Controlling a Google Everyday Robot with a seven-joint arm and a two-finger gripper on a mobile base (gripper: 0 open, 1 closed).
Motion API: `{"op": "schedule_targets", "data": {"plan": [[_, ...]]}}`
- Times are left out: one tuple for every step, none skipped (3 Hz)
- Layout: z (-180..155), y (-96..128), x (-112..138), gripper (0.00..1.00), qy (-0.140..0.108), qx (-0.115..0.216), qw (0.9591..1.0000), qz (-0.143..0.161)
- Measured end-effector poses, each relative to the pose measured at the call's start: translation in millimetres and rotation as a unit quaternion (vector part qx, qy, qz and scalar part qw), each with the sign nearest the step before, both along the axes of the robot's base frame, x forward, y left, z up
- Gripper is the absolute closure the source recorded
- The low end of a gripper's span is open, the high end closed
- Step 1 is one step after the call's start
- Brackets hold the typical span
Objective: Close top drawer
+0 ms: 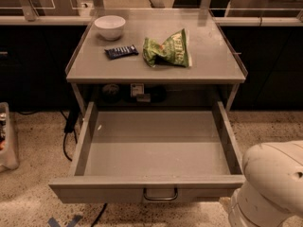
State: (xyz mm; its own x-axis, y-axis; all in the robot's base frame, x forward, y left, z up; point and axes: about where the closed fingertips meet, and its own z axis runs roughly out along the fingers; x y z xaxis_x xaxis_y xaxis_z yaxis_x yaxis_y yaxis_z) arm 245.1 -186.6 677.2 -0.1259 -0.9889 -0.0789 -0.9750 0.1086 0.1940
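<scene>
The top drawer (156, 148) is pulled fully out of the grey cabinet and is empty inside. Its flat front panel (94, 193) faces me at the bottom of the camera view, with a small metal bar handle (160, 196) at its middle. Only the white rounded body of my arm (272, 183) shows at the bottom right, beside the drawer's right front corner. The gripper itself is out of view. The lower drawers are hidden beneath the open one.
On the cabinet top (208, 56) lie a white bowl (110, 26), a dark snack bar (121, 51) and a green chip bag (166, 49). Black cables (68, 136) hang at the cabinet's left. A pale bin (7, 141) stands at the far left on the speckled floor.
</scene>
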Motion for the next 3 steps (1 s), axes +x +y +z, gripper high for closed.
{"op": "schedule_targets", "data": {"plan": [[0,0,0,0.0,0.0,0.0,1.0,0.0],[-12,11,8,0.0,-0.005,0.014,0.9999,0.008],[-20,20,16,0.0,-0.007,0.033,0.9993,0.019]]}}
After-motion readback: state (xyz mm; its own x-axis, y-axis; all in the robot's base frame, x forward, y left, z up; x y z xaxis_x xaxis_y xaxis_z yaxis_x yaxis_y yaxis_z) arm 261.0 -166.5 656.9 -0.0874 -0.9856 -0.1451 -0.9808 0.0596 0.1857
